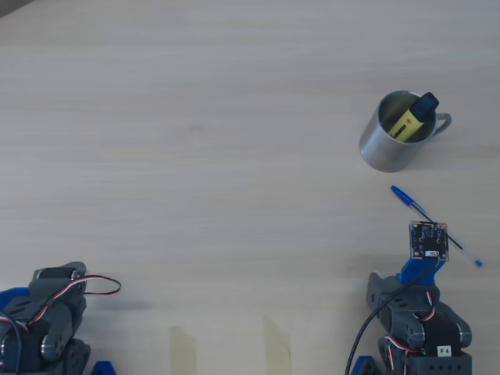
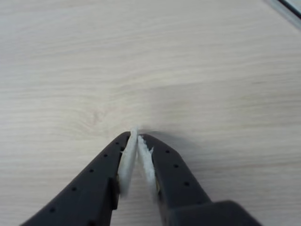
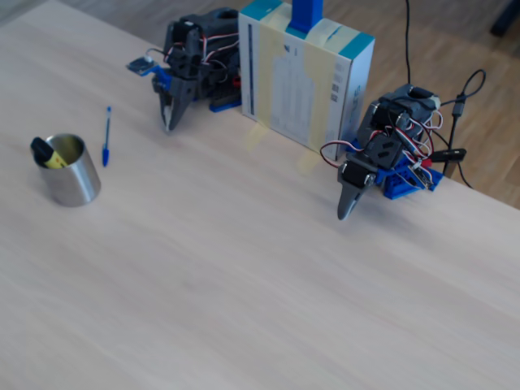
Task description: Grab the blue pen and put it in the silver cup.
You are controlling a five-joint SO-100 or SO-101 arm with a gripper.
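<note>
The blue pen [image 1: 412, 204] lies flat on the table, its blue cap end pointing at the silver cup [image 1: 383, 148]. It also shows in the fixed view [image 3: 106, 138], just right of the cup [image 3: 73, 179]. In the wrist view only a sliver of the pen [image 2: 290, 8] shows at the top right corner. My gripper [image 2: 136, 136] is shut and empty, tip down close to the bare table. In the fixed view the gripper [image 3: 166, 126] stands a short way right of the pen. In the overhead view the wrist camera board [image 1: 429, 239] hides the pen's middle.
A yellow highlighter with a dark cap [image 1: 414, 117] stands in the cup. A second arm [image 3: 378, 162] rests at the table's edge, gripper pointing down. A white and teal box [image 3: 305, 81] stands between the arms. Two tape strips [image 1: 277, 344] lie near the front edge.
</note>
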